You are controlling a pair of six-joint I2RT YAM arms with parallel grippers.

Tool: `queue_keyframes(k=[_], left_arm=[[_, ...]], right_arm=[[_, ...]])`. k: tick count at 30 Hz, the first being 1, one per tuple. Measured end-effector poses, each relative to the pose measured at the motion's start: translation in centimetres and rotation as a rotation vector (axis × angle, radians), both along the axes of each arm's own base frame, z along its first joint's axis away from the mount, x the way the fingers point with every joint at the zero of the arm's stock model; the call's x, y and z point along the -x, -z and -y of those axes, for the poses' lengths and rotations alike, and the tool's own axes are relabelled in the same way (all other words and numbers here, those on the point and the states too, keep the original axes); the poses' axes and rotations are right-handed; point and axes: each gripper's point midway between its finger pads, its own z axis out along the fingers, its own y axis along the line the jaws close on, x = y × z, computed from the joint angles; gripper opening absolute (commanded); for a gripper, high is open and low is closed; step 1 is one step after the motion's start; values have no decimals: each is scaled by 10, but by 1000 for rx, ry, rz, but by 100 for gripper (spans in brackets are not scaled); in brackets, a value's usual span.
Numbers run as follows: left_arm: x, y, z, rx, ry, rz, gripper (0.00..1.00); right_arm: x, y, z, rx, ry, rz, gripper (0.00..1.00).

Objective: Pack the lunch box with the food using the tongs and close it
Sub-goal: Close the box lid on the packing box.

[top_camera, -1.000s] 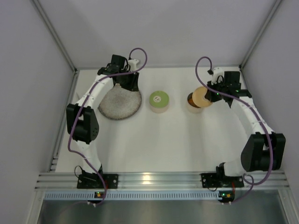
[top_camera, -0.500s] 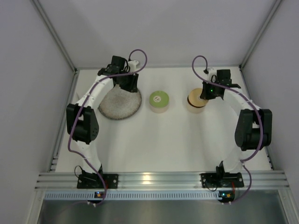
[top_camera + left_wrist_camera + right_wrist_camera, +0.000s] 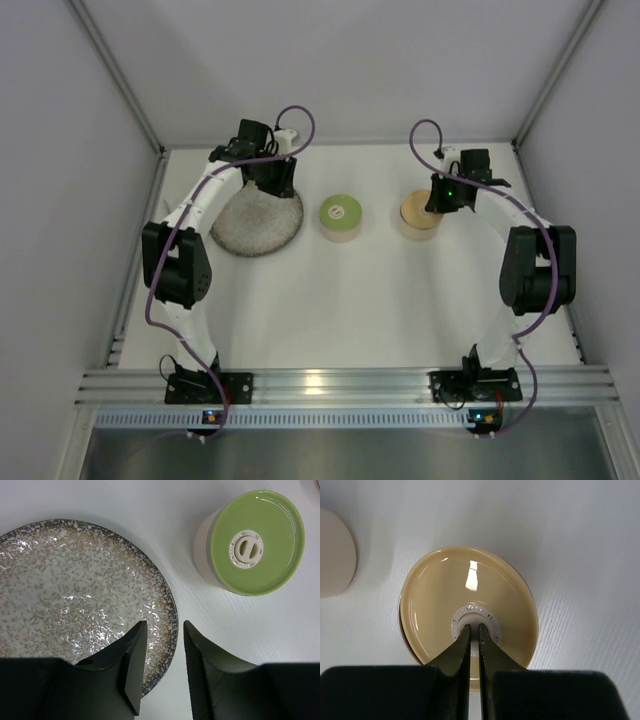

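Top external view: white desk [image 3: 330, 310] boxed in by plain grey wall panels [image 3: 350, 70] on three sides. Silver corner posts [image 3: 112, 75] run up at the back corners. A ribbed aluminium rail [image 3: 340, 385] lies along the near edge with both arm bases bolted to it. Desk surface is matte white; a fine grain shows in the wrist views, and the only glare is on the rail. Three items sit in a row near the far wall, all apart from each other: speckled grey plate [image 3: 257, 222] on the left, green-lidded tin [image 3: 341, 217] in the middle, tan-lidded tin [image 3: 418, 212] on the right. Both tins stand upright with lids seated flat. Left arm [image 3: 185, 240] curls up the left side. Left hand [image 3: 164, 625] hovers over the plate's rim with its fingers [image 3: 131, 665] parted and nothing between them; plate rim and desk show through the gap. In the left wrist view the green lid [image 3: 270, 540] has a white slotted centre, and the tin is close to the plate but not touching it. Right arm [image 3: 535, 270] arcs in from the right. Right hand [image 3: 474, 627] sits directly over the tan lid [image 3: 435, 600], fingers pinched almost together, tips at the lid's white centre ring [image 3: 457, 622]. They pinch the lid's knob there. A pale round shape [image 3: 335, 552] is cut off at the left edge of the right wrist view and is the body of the green-lidded tin.
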Motion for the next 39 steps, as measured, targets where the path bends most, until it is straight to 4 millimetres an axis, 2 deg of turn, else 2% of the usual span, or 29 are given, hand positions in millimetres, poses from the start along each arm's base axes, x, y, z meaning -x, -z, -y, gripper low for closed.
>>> queue_keyframes(k=[12,20,39], left_arm=[[0,0,0,-1,-1,0,40],[0,0,0,-2,-2,1,40],[0,0,0,-2,-2,1,40]], right_arm=[[1,-2,-6,-36,-4,-9,0],[-9,-23,-11,-66,-20,29,0],[2,-14,-8,-57,1,-28,0]])
